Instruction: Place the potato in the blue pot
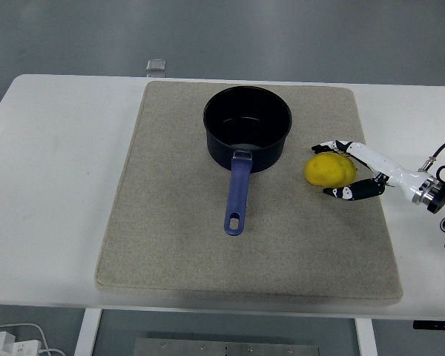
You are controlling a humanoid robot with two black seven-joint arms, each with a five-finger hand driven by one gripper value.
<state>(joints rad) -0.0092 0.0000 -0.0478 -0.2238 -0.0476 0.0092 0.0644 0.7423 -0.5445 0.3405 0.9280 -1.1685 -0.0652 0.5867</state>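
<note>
While potato [330, 170] lies on beige mat [170, 245], just right of blue pot [247, 137], right hand [356, 169] cups it w/ fingers closed around it; pot handle faces near edge.

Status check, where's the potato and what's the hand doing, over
Right hand closed, fingers cupped around potato. Potato on the mat, right of blue pot. Pot empty, path clear. Left hand out of view.
</note>
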